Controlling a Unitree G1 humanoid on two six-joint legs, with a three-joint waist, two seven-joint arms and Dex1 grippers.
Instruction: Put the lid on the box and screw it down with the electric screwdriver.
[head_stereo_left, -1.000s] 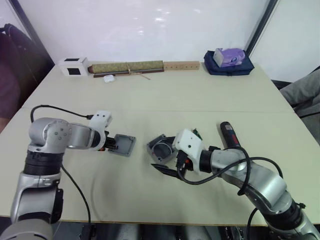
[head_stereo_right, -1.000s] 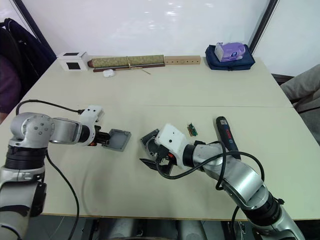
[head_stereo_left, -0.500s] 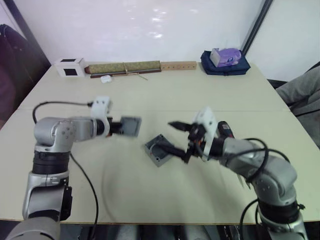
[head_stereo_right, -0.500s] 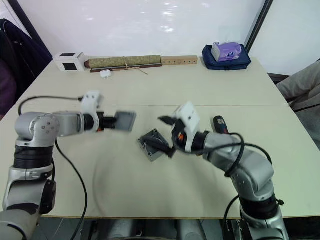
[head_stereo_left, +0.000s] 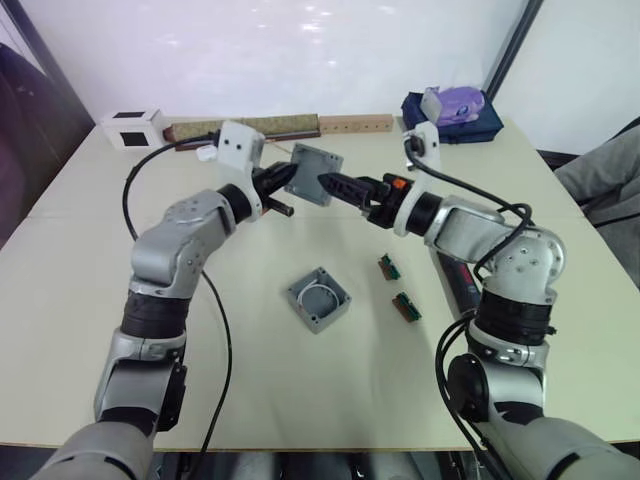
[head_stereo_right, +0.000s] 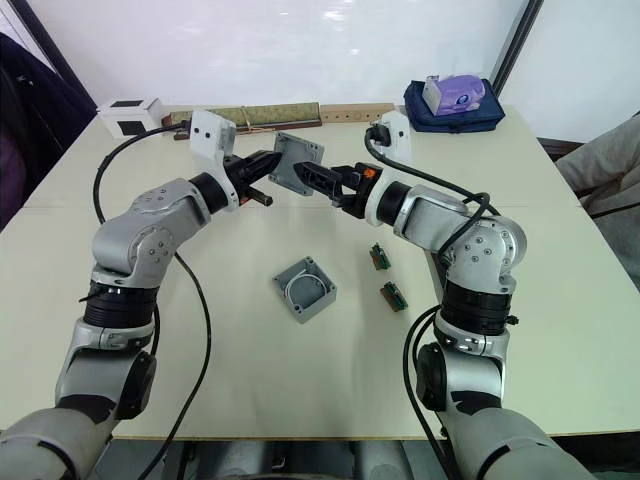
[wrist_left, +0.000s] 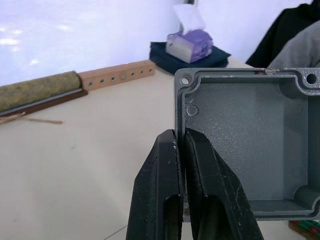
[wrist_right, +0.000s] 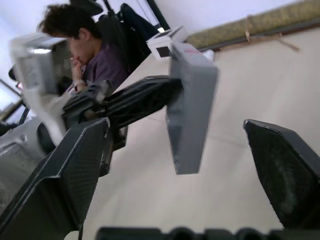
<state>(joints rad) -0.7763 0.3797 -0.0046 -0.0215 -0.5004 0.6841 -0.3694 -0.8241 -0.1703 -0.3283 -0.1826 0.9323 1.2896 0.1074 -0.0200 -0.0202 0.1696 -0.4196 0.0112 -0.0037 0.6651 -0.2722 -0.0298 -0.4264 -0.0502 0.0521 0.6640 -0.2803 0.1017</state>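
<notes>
Lid (head_stereo_left: 313, 175) now airborne — pinched by left gripper (head_stereo_left: 287, 187), right gripper (head_stereo_left: 337, 185) agape.

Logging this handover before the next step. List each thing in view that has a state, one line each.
lid: held up off the table, gripped by its edge.
left gripper: shut on the lid.
right gripper: open, fingers either side of the lid, not closed on it.
box: on the table, open side up, uncovered, white wire inside.
electric screwdriver: lying on the table, partly behind the right arm.
</notes>
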